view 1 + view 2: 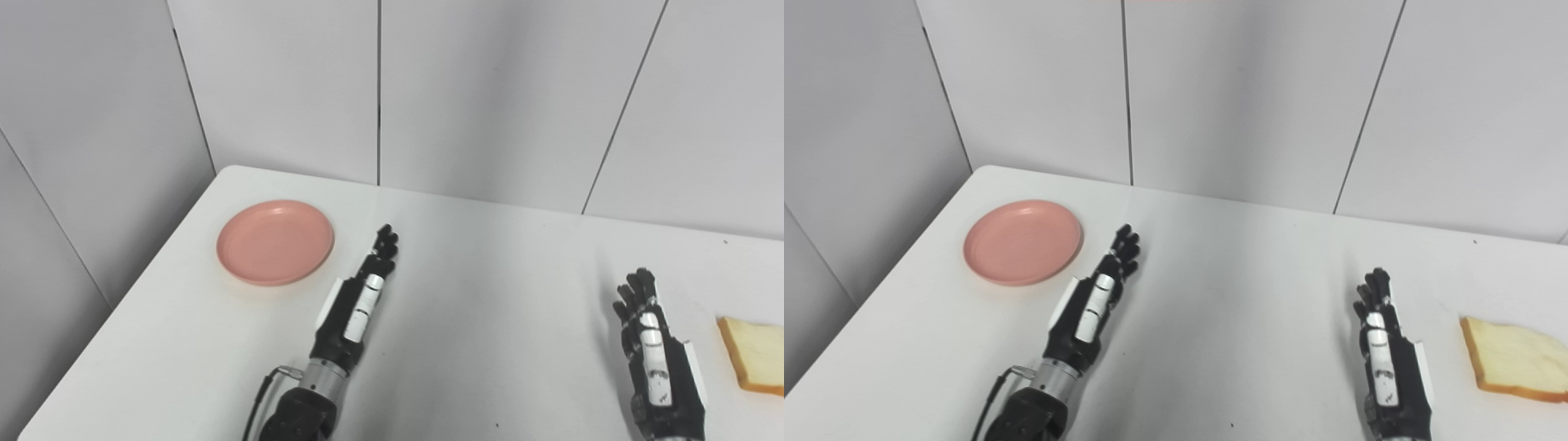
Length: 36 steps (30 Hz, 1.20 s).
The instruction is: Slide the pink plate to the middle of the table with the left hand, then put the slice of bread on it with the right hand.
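White table (pixel 478 318): pink plate (pixel 275 242) at ten o'clock, probably light and slippery; push its rim. Left hand (pixel 361 294) empty, fingers extended.

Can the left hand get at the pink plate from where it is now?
Probably yes. The left hand sits open just right of the pink plate, apart from it, with only bare table between them. Nothing blocks the way.

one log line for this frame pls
stage: before slide | plate: far left, empty | bread: right edge, on table | left hand: open, beside plate, apart | right hand: open, left of bread
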Motion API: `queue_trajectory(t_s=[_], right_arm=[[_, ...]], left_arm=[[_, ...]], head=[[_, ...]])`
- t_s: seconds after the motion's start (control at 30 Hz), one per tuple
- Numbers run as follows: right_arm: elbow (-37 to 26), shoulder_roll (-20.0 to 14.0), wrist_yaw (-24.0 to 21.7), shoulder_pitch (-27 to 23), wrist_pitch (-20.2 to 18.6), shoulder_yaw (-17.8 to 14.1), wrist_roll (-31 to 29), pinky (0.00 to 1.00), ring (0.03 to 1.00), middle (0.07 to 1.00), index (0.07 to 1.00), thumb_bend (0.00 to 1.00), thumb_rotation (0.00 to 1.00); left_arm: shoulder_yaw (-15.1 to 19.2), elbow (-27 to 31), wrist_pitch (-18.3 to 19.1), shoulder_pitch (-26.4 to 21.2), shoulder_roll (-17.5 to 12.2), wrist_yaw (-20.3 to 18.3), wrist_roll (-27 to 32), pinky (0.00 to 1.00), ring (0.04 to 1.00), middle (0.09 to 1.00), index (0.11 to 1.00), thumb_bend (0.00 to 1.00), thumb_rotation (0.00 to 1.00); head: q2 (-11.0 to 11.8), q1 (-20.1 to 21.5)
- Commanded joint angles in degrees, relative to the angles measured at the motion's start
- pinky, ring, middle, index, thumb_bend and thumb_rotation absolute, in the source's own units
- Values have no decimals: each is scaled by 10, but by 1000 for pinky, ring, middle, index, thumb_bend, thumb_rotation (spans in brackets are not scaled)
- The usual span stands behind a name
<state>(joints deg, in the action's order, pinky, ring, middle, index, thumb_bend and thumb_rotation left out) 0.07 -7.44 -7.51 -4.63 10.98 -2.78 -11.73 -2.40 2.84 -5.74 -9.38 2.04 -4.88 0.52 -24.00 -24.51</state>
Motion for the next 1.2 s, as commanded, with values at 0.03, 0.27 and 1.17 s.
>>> queue_trajectory(t_s=[0.03,0.27,1.17], right_arm=[[9,-10,-11,18,1,-5,-6,1000,1000,1000,1000,520,927],[14,-8,-2,22,13,-18,-2,1000,1000,1000,1000,526,916],[-10,-14,-15,28,-4,-22,-25,988,983,996,990,593,860]], left_arm=[[17,31,8,-28,-11,4,23,1000,1000,1000,1000,698,1000],[65,44,16,-46,-34,22,36,1000,1000,1000,1000,729,1000],[214,-96,-59,-118,-121,134,40,882,890,877,914,716,1000]], head=[[3,-6],[8,-17],[7,-38]])
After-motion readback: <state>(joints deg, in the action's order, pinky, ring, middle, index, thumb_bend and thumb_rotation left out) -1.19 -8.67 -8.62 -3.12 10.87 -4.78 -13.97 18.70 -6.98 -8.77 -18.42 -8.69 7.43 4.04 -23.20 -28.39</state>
